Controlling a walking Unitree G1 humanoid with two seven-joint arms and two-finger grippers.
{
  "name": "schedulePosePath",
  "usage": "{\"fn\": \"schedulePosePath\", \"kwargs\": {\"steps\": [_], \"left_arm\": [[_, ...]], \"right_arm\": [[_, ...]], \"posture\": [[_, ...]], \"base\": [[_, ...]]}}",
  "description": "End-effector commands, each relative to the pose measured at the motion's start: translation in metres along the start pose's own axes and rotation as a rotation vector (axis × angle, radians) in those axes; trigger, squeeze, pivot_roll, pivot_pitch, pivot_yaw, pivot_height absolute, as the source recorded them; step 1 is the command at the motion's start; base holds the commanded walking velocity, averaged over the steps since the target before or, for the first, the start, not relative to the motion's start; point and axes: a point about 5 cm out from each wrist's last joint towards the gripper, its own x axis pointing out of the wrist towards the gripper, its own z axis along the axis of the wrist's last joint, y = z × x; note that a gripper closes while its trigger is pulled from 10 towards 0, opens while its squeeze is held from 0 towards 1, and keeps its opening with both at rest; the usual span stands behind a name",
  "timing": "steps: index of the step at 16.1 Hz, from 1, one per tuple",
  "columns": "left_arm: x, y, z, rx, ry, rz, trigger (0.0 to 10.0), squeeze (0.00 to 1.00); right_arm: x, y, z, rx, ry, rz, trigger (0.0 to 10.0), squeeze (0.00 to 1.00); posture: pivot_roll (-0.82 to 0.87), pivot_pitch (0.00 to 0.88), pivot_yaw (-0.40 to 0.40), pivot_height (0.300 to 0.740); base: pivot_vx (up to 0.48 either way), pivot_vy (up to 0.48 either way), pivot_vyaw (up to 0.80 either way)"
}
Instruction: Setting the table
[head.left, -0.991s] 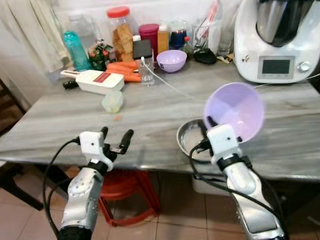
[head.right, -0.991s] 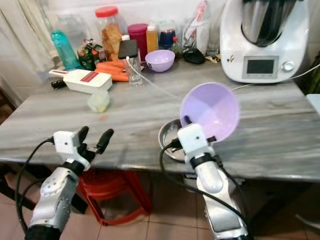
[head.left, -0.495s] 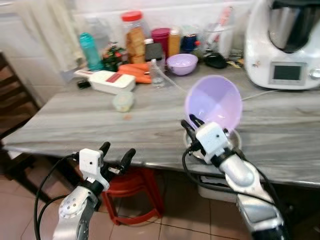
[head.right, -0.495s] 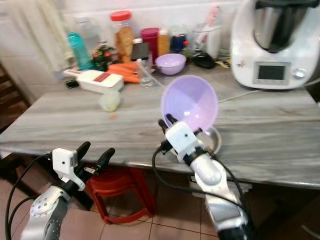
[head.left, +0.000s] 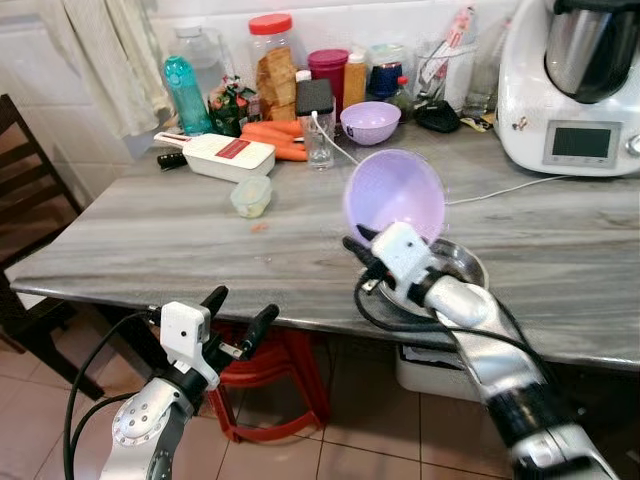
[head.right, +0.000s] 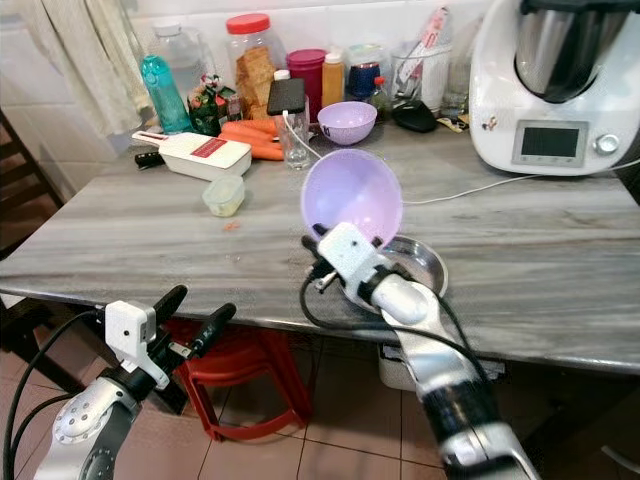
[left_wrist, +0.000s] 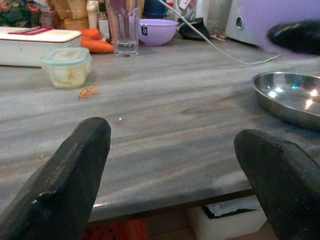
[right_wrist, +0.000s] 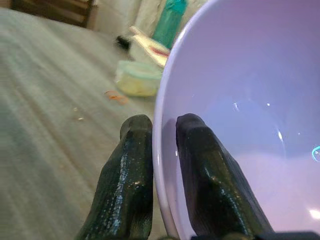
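The right gripper (right_wrist: 159, 145) pinches the rim of a purple bowl (head.left: 394, 194) at frame centre, above a steel plate (head.left: 466, 266). Lower left, the left gripper (head.left: 240, 312) is spread wide before the table (head.left: 150, 240).

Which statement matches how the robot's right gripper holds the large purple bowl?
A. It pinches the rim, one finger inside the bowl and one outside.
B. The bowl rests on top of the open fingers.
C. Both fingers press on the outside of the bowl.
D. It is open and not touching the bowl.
A: in the right wrist view the right gripper clamps the large purple bowl at its rim, one finger on each side.
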Motion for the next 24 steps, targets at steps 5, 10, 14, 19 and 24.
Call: {"fn": "schedulePosePath", "kwargs": {"steps": [5, 10, 14, 19, 24], "left_arm": [[-0.006, 0.001, 0.003, 0.005, 0.017, -0.027, 10.0, 0.00], [-0.005, 0.001, 0.004, 0.003, 0.021, -0.034, 10.0, 0.00], [-0.004, 0.001, 0.004, 0.001, 0.025, -0.037, 10.0, 0.00], [-0.004, 0.001, 0.003, -0.002, 0.030, -0.033, 10.0, 0.00], [-0.003, 0.003, 0.003, 0.001, 0.031, -0.026, 10.0, 0.00]], "right_arm": [[0.018, 0.010, -0.004, -0.011, 0.013, 0.177, 10.0, 0.00], [0.022, 0.009, -0.012, -0.044, 0.038, 0.206, 10.0, 0.00], [0.020, 0.009, -0.019, -0.104, 0.048, 0.215, 10.0, 0.49], [0.020, 0.005, -0.022, -0.152, 0.052, 0.174, 10.0, 0.85], [0.018, -0.005, -0.025, -0.189, 0.075, 0.108, 10.0, 0.84]], "posture": [[-0.04, 0.028, 0.110, 0.740], [-0.03, 0.015, 0.112, 0.740], [-0.03, 0.012, 0.114, 0.740], [-0.03, 0.011, 0.115, 0.740], [-0.02, 0.015, 0.119, 0.740]], "base": [[0.000, 0.000, 0.00], [0.000, 0.000, 0.00], [0.000, 0.000, 0.00], [0.000, 0.000, 0.00], [0.000, 0.000, 0.00]]}}
